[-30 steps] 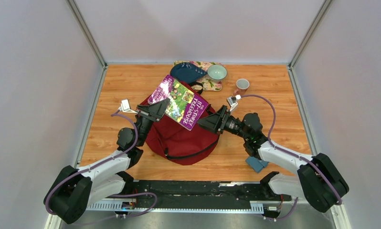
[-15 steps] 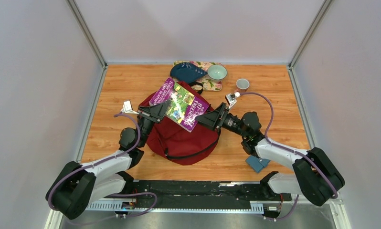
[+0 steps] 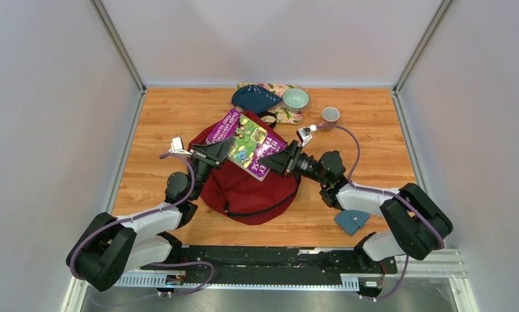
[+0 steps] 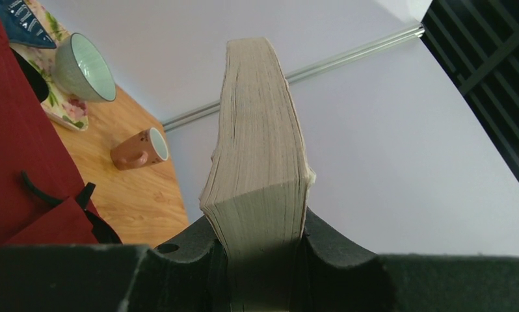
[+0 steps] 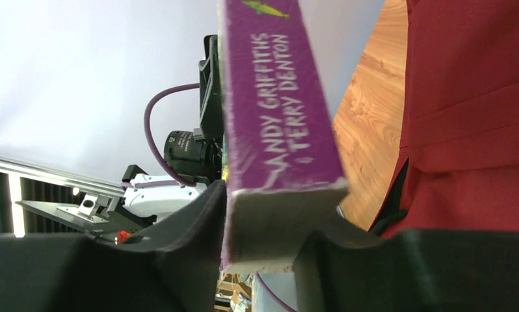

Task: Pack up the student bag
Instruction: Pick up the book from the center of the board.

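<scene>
My left pincer (image 3: 223, 149) pinches the book (image 3: 249, 140) by its page edge; my right pincer (image 3: 274, 160) pinches its spine corner, above the student bag (image 3: 244, 188) lying mid counter (image 3: 374, 123). If either shallow hold slips, the book could twist and miss the bag.

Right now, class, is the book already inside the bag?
No, the whole book shows above the bag, outside it.

Book (image 3: 246, 142) over student bag (image 3: 247, 188); bowl (image 3: 296, 99) on mat (image 3: 284, 116), cup (image 3: 330, 116) behind bag.
</scene>
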Available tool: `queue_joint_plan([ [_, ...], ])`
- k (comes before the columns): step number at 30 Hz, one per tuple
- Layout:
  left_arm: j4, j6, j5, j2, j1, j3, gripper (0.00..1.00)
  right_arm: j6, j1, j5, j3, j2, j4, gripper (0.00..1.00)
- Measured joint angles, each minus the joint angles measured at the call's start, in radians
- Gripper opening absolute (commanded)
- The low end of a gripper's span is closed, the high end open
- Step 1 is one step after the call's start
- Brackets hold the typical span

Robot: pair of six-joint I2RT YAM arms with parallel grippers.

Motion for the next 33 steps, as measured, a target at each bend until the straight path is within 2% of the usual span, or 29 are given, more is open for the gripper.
queue_joint_plan([
  [1, 0.004, -0.002, 0.000, 0.000, 0.000, 0.000, 0.00, 0.006, 0.003, 0.002, 0.000, 0.008, 0.011, 0.22],
  [5, 0.018, -0.009, 0.004, 0.005, 0.002, 0.000, 0.00, 0.029, 0.006, 0.005, 0.000, 0.020, 0.039, 0.00],
  [8, 0.028, -0.008, 0.013, 0.011, 0.004, 0.000, 0.32, 0.026, 0.007, 0.007, 0.000, 0.019, 0.040, 0.00],
  [9, 0.030, -0.008, 0.018, 0.013, 0.005, 0.001, 0.54, 0.024, 0.008, 0.010, 0.000, 0.016, 0.035, 0.00],
  [11, 0.032, -0.002, 0.031, 0.018, 0.008, 0.007, 0.70, 0.016, 0.009, 0.016, 0.000, 0.007, 0.023, 0.00],
  [12, 0.031, 0.001, 0.055, 0.021, 0.010, 0.016, 0.74, 0.008, 0.010, 0.020, 0.000, -0.006, 0.009, 0.00],
  [17, -0.025, 0.074, 0.181, 0.008, 0.008, 0.082, 0.75, -0.084, 0.012, 0.067, -0.001, -0.150, -0.171, 0.00],
  [19, -0.145, 0.134, 0.241, -0.017, 0.007, 0.135, 0.75, -0.139, 0.013, 0.105, 0.000, -0.243, -0.286, 0.00],
  [23, -0.510, 0.328, 0.327, -0.060, 0.001, 0.301, 0.76, -0.246, 0.019, 0.208, 0.016, -0.411, -0.513, 0.00],
  [28, -0.804, 0.520, 0.307, -0.121, 0.000, 0.373, 0.77, -0.339, 0.013, 0.358, 0.029, -0.589, -0.786, 0.00],
  [33, -1.020, 0.662, 0.260, -0.154, 0.000, 0.410, 0.77, -0.388, -0.025, 0.516, 0.025, -0.720, -1.044, 0.00],
])
